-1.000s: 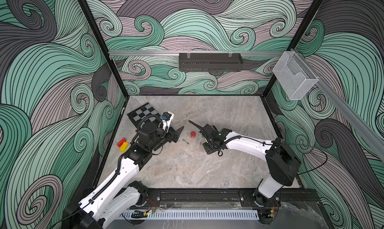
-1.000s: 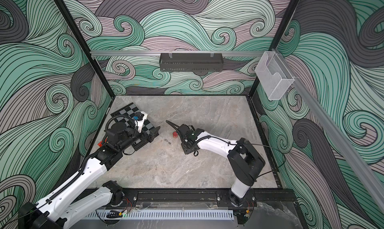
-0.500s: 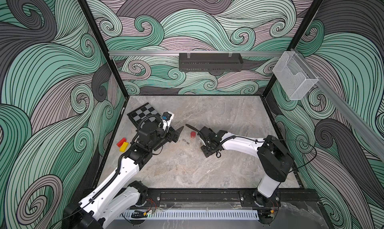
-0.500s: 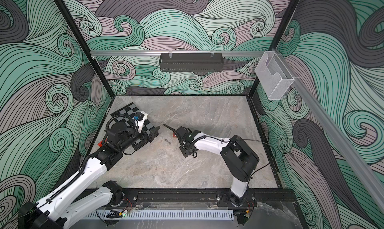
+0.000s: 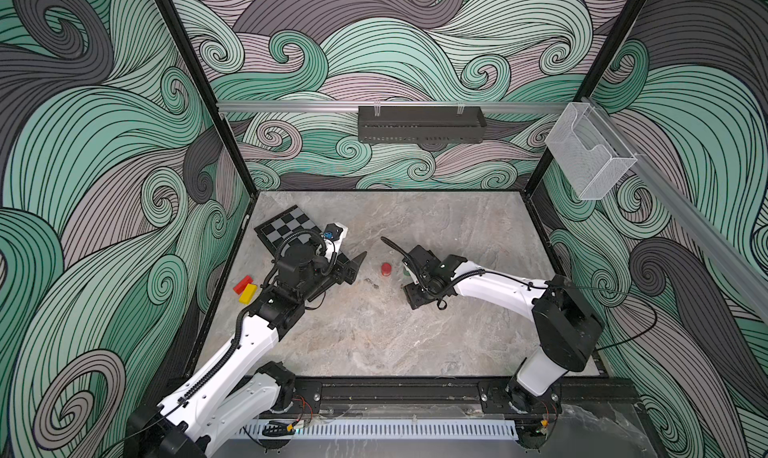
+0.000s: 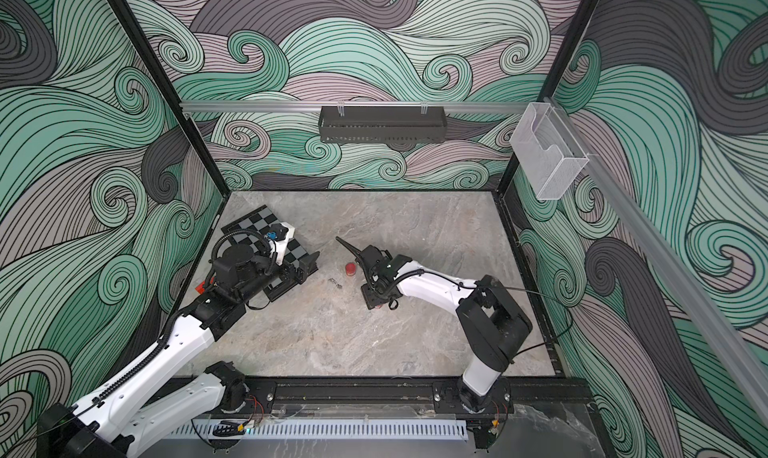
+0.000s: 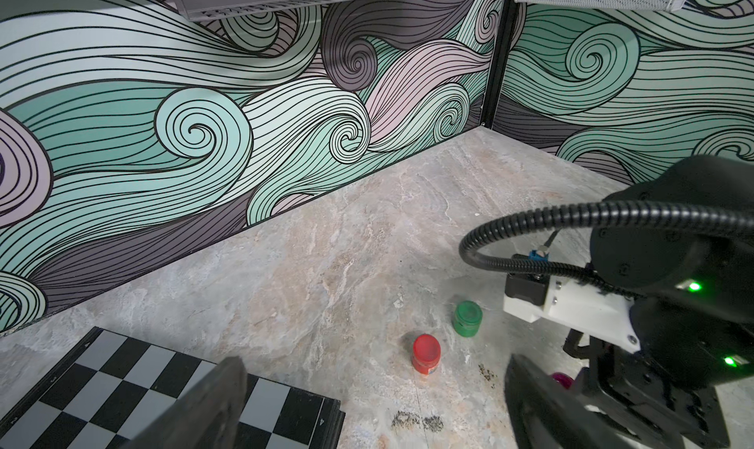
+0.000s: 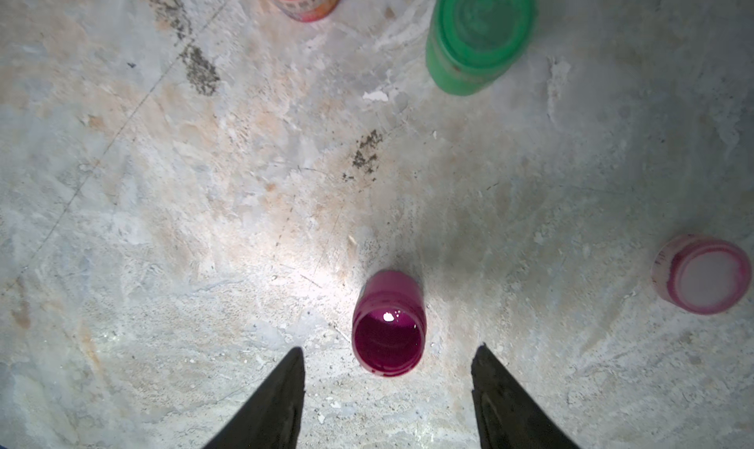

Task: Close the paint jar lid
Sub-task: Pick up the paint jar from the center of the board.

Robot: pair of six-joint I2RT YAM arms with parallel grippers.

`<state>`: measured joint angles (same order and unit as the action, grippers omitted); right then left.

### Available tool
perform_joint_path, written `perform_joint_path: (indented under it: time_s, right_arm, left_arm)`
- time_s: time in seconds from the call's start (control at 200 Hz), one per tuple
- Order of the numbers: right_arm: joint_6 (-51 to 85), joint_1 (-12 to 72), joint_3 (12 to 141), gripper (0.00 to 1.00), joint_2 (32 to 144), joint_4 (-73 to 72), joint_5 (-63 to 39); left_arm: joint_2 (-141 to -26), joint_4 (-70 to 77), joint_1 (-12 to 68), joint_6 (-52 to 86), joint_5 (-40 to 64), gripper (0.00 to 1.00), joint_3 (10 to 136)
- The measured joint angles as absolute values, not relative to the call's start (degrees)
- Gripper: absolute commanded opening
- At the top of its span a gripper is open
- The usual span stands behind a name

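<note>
Nearest me, the right hand (image 8: 391,347) hangs empty, fingers apart, over the open magenta jar (image 8: 387,332) on the desk (image 8: 163,222). What looks like its pink lid (image 8: 704,277) lies well aside, and fetching it comes next, I'd say. Farther off, the left hand (image 5: 357,266) gapes wide, idle. Since a second ago the right arm has shifted slightly, while the red jar (image 5: 386,269) hasn't moved.

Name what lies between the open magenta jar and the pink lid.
Nothing: in the right wrist view, only bare table separates the open magenta jar from the pink lid.
</note>
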<state>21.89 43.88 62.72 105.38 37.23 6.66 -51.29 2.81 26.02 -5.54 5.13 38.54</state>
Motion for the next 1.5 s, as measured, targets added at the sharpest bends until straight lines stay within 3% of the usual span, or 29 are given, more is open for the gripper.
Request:
perform_joint_path:
  time_s: [0.415,1.496]
  right_arm:
    - [23.68,42.98,64.03,0.51,110.0,38.33,5.23]
    - [23.33,42.96,64.86,0.35,111.35,38.35,4.49]
  left_arm:
    - [-51.29,2.81,26.02,-5.54,5.13,0.99,38.54]
    - [-51.81,2.9,26.02,-5.54,5.34,0.99,38.54]
